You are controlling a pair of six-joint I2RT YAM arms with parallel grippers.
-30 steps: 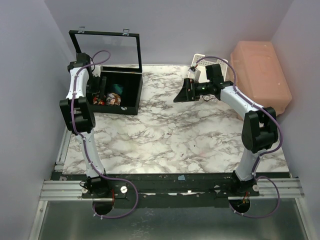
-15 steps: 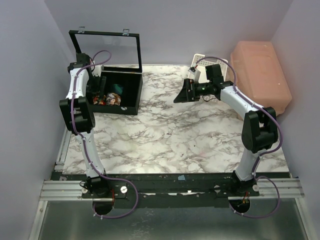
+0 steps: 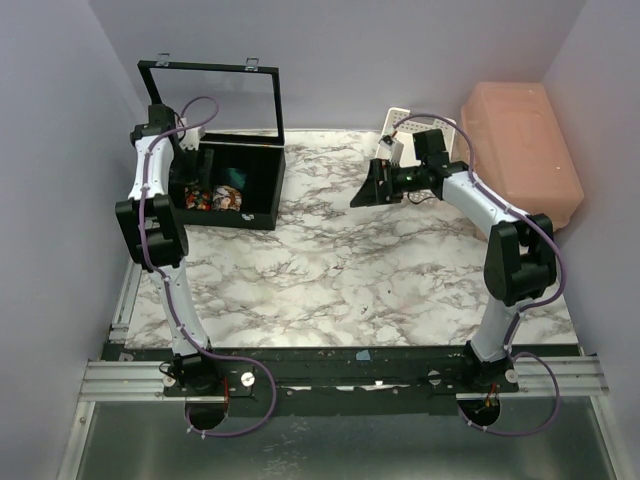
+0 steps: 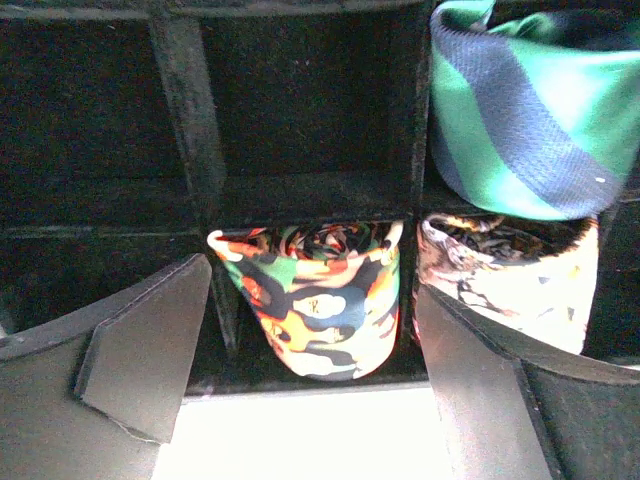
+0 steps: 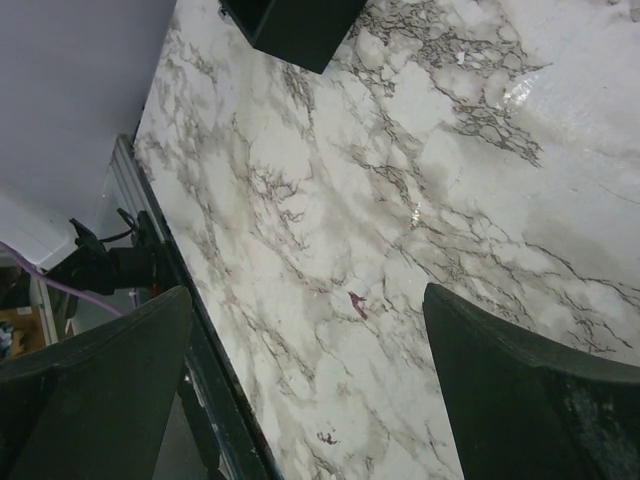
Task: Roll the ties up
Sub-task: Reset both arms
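Rolled ties stand in the compartments of a black divided box (image 3: 262, 192). In the left wrist view, a roll printed in orange, green and dark (image 4: 320, 300) sits in the middle cell. A pale patterned roll (image 4: 505, 280) is to its right and a green-and-navy striped roll (image 4: 530, 110) behind that. My left gripper (image 4: 310, 400) hangs open just above the printed roll, its fingers (image 4: 140, 360) apart from the fabric on both sides. In the top view this gripper (image 3: 195, 168) is over the box. My right gripper (image 3: 365, 190) is open and empty above the marble table.
The box's glass lid (image 3: 215, 98) stands upright behind it. A white slotted basket (image 3: 400, 118) and a pink lidded bin (image 3: 520, 160) sit at the back right. The right wrist view shows bare marble (image 5: 400, 200), the box corner (image 5: 295, 25) and the table's black edge rail (image 5: 215, 400).
My left gripper's jaws have spread wider and the left arm has lifted slightly over the box. The right gripper has shifted a little to the right.
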